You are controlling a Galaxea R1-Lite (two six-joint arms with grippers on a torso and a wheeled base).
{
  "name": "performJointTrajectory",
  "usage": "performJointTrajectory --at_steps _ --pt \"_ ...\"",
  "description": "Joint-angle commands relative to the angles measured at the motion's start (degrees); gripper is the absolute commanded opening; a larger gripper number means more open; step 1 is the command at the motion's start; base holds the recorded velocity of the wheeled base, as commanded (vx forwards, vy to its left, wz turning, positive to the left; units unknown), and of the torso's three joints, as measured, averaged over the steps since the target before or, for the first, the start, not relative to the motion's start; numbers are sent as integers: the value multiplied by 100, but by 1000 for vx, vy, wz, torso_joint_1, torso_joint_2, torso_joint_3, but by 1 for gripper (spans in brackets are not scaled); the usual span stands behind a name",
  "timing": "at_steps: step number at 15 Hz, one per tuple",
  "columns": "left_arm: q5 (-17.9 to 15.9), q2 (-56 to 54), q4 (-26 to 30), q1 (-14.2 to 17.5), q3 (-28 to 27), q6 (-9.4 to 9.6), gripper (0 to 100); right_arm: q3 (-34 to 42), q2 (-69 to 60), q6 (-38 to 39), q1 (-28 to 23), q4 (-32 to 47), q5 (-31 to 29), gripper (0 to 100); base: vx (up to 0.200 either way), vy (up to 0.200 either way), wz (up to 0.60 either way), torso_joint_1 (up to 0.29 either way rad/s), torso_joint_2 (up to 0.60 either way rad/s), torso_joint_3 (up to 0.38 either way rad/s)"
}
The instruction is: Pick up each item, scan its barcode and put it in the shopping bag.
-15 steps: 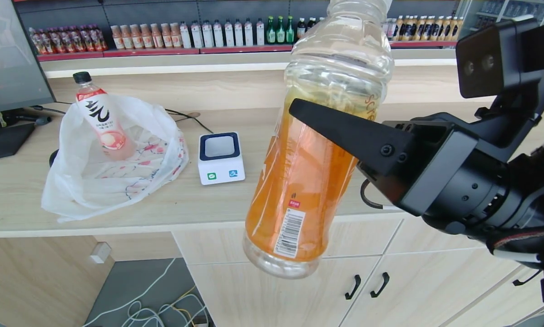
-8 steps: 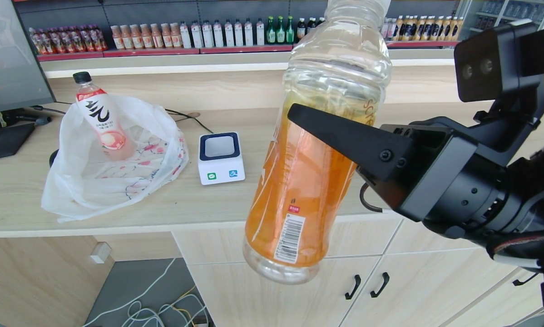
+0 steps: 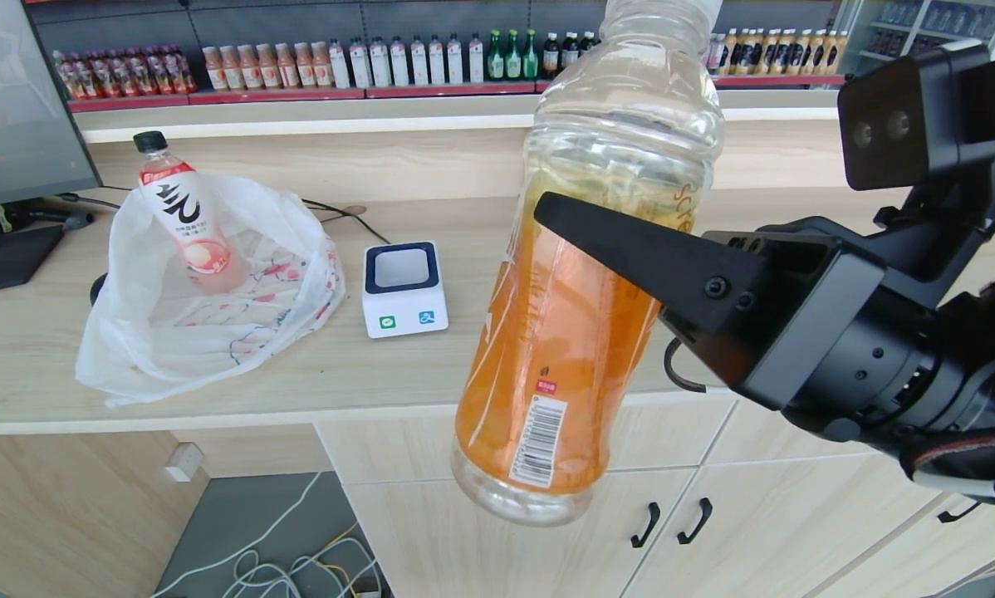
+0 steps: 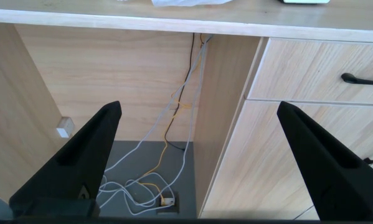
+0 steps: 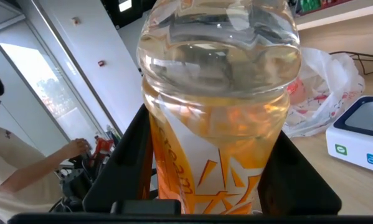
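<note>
My right gripper (image 3: 605, 241) is shut on an orange drink bottle (image 3: 580, 332), held up in the air in front of the counter, tilted, cap end up. Its barcode (image 3: 539, 440) sits near the bottle's base and faces the head camera. In the right wrist view the black fingers (image 5: 130, 168) clamp the bottle (image 5: 217, 124) on both sides. A small white scanner (image 3: 404, 286) stands on the counter, left of the bottle. Further left lies the open white shopping bag (image 3: 157, 332) with a pink bottle (image 3: 186, 212) standing in it. My left gripper (image 4: 198, 162) hangs open in front of the counter edge, holding nothing.
A monitor (image 3: 16, 100) stands at the counter's far left, with cables running behind the bag. Shelves of bottles (image 3: 340, 62) line the back wall. Cabinet doors with black handles (image 3: 672, 523) sit under the counter; loose cables (image 4: 155, 186) lie on the floor.
The bottle in my right gripper has drifted slightly down and to the right. Bag, scanner and pink bottle have stayed put.
</note>
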Motion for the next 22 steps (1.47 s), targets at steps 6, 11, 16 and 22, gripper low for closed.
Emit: performJointTrajectory --at_steps 6,11,16,22 --pt "-5 -2 5 1 0 -1 100 724 -360 -456 -35 -4 -65 0 0 0 0 0 0 0" --pt "4 -2 -4 1 0 -1 100 1304 -448 -1142 -166 -4 -786 0 0 0 0 0 0 0" --pt "4 -2 -4 1 0 -1 100 1788 -421 -1995 -412 -13 -1814 0 0 0 0 0 0 0" --pt "4 -2 -4 1 0 26 100 1674 -79 -2812 -615 -567 -2772 0 0 0 0 0 0 0"
